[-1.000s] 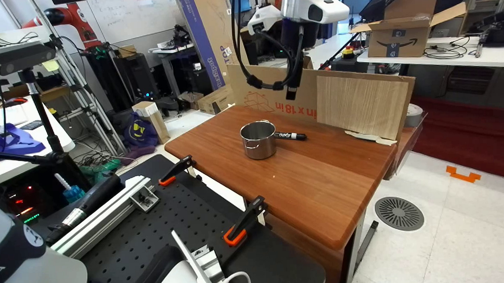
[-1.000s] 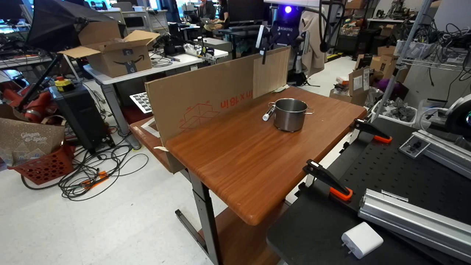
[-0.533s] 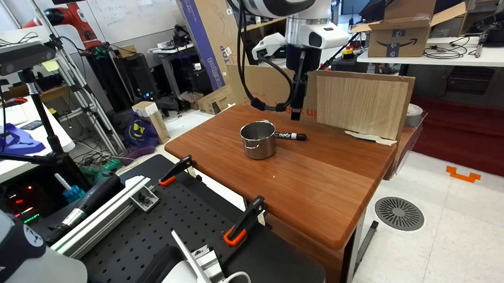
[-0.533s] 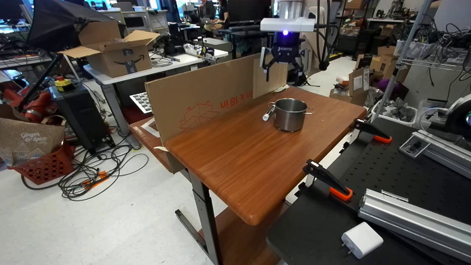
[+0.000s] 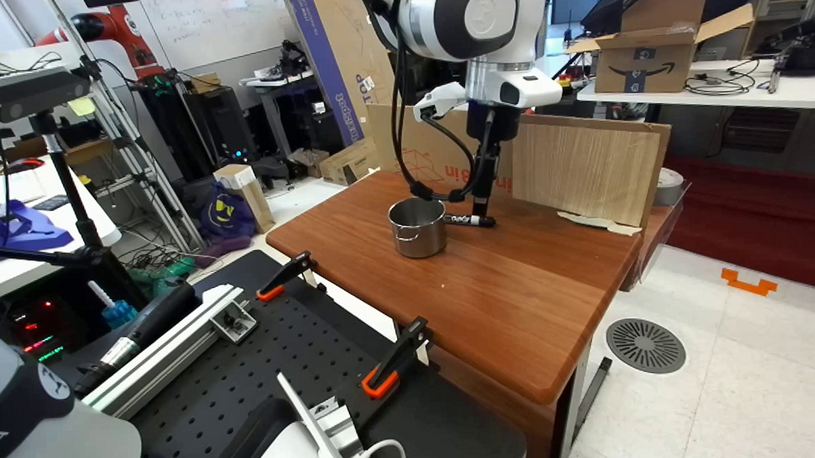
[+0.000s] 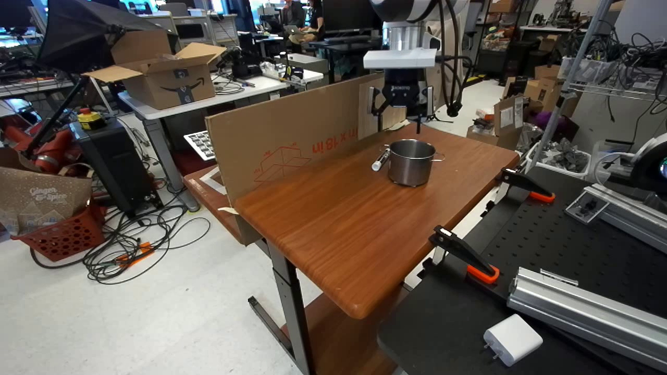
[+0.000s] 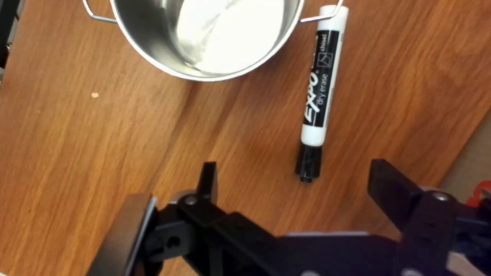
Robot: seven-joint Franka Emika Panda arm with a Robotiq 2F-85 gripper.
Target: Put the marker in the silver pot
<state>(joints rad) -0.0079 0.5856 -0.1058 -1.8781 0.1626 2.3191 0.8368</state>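
The marker [image 7: 321, 76] is a white and black EXPO pen with a black cap, lying on the wooden table beside the silver pot [image 7: 153, 38]. In the wrist view the marker's white end is under one of the pot's thin wire loop handles. In both exterior views the pot [image 5: 419, 239] [image 6: 410, 169] stands upright with the marker [image 5: 471, 220] [image 6: 381, 160] next to it. The pot's visible inside is empty. My gripper [image 7: 294, 164] is open and empty, pointing down, fingers on either side of the cap end. In an exterior view the gripper [image 6: 399, 129] hangs above the table.
A cardboard panel [image 6: 292, 130] stands along the table's far edge, close behind the gripper. Clamps with orange pads [image 5: 398, 358] hold the black perforated board [image 5: 303, 341] at the table's near side. The wooden table [image 5: 505, 307] has a rounded edge.
The arm has moved down steadily, bringing the gripper from above the cardboard panel to close above the marker. The gripper stays open. The marker and pot have not moved.
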